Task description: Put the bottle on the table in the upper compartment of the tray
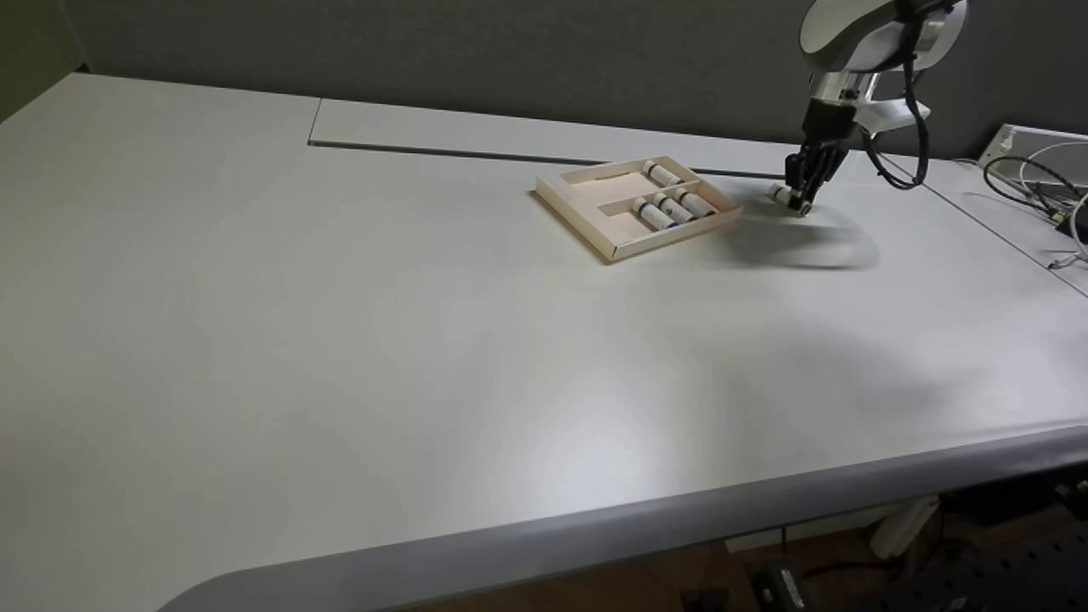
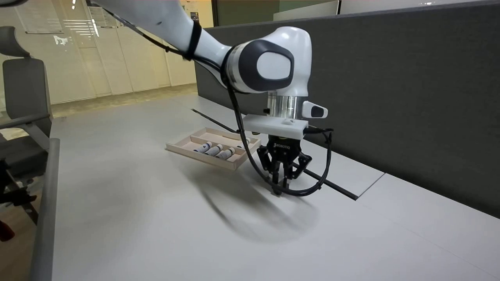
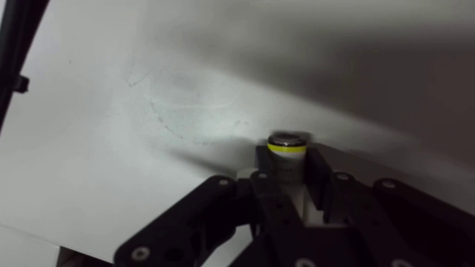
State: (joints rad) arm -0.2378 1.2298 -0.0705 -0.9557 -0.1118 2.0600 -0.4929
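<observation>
A robot arm (image 2: 269,62) reaches down over a white counter (image 1: 425,340), its gripper (image 3: 288,157) pinching a small yellow-banded bottle (image 3: 288,168) just outside a beige tray (image 1: 671,235); whether the bottle touches the counter cannot be told. A single bottle (image 1: 662,174) lies in the tray's upper compartment (image 1: 608,186), and three more bottles (image 1: 671,207) lie side by side in the neighboring compartment (image 1: 623,225). A dark grey partition (image 2: 390,97) stands along the counter's back edge.
</observation>
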